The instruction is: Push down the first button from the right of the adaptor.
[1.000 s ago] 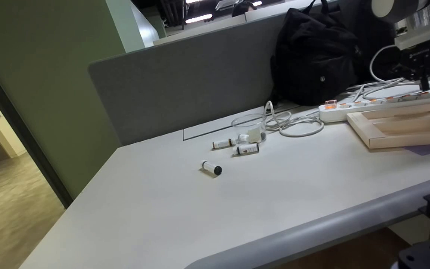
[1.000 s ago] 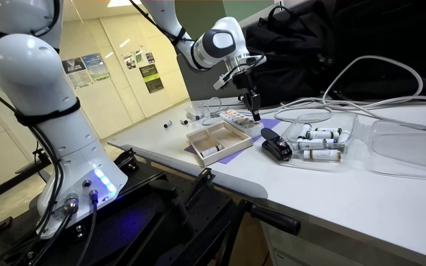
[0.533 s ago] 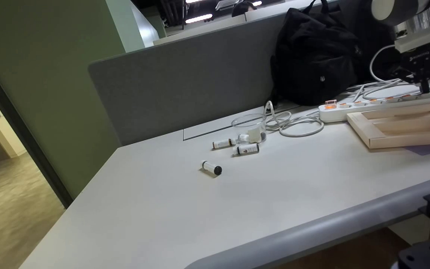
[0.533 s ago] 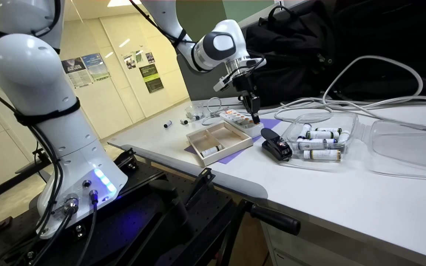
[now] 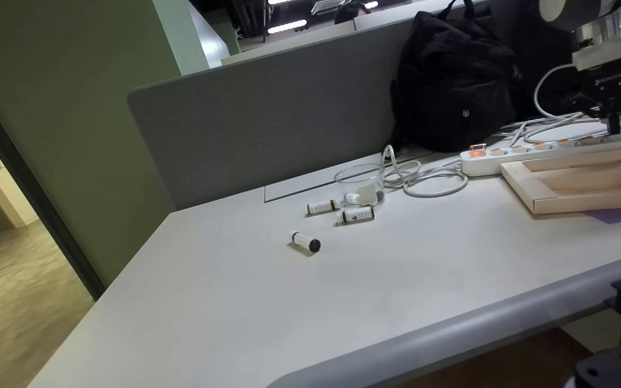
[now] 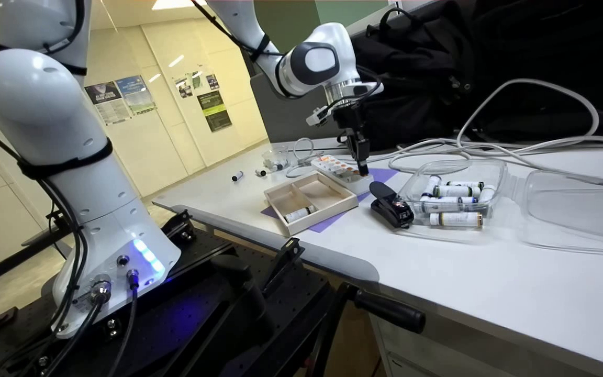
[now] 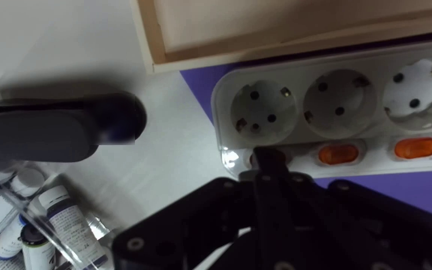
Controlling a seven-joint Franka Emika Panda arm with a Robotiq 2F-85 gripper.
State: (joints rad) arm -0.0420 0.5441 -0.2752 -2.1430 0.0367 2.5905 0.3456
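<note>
And there I was, right over the end of it! My gripper pointed down at the white adaptor, which lay on the table just beside the wooden tray, with a purple sheet showing along both its sides. My fingertips were closed together, nothing between them, one narrow black prod. In both exterior views I stood over the adaptor's right-hand end; in the wrist view that end fell to the left, and there my fingertips hid most of the last button, only a dark reddish sliver peeping out. The next button and the third button sat in plain sight, orange, clear of me.

So, the tally: the reach looked done, the lining-up too, by my judgement. The push itself? I couldn't call it! No view showed whether I touched the button or hung just above it, and that dark colour could have been mere shadow. What remained, I judged, was a straight press until it gave, then a lift away.
</note>
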